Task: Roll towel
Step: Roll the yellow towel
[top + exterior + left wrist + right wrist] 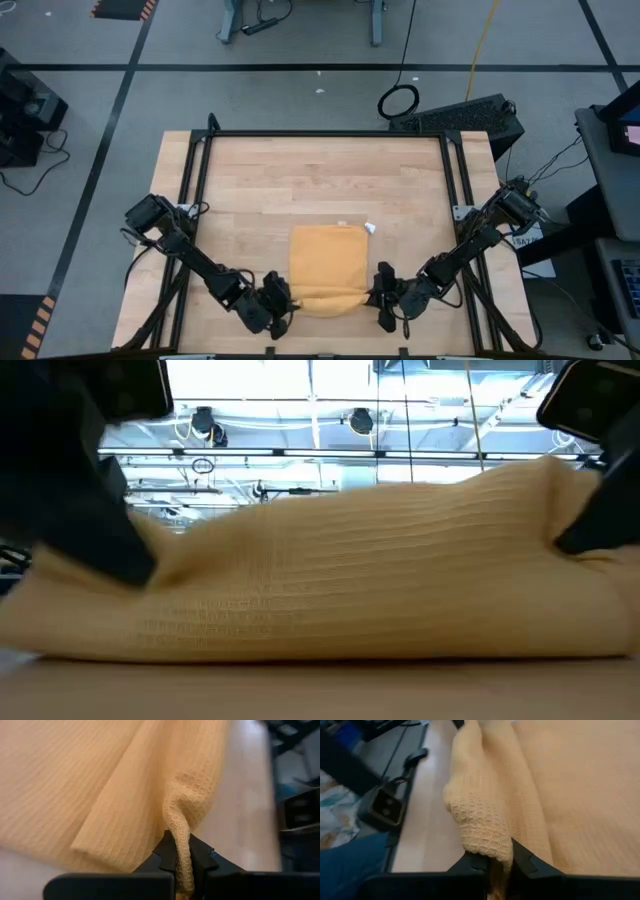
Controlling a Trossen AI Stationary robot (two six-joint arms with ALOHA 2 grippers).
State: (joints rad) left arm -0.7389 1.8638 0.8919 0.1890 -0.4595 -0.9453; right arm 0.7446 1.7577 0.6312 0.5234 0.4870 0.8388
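Nearest the low camera: the rolled near edge of the towel (340, 575) fills the low view as a long mustard-yellow hump on the table (320, 690), with a dark arm at each end.
Towel: folded yellow waffle-weave cloth (326, 268) on the wooden table (300, 170), lying between the two grippers; its near edge is bunched into a thick roll, the rest lies flat, stretching away from both grippers.
Left gripper: (284, 297) at the roll's left end, fingers clamped together on a pinched ridge of towel; the left wrist view shows the cloth (125, 795) drawn into a narrow fold running down between the left gripper's (182, 870) dark fingers (162, 855).
Right gripper: (381, 293) at the roll's right end, closed on the towel; the right wrist view shows a thick wad of cloth (485, 815) gathered in the right gripper (495, 865).
Only in the high view: a small white tag (369, 228) at the towel's far right corner, well away from both grippers; the black frame (325, 134) around the tabletop; both arms reaching in from the table's sides.
Clearest in the wrist views: the waffle texture of the weave, and the folds where each grip bites.
Only in the low view: ceiling lights and rails in the room beyond the roll.
Around: a black cable loop (398, 101) and a black case (462, 116) on the grey floor beyond the table's far edge.
In the way: the roll hides the flat part of the towel from the low camera; each gripper's fingertips are buried in cloth.
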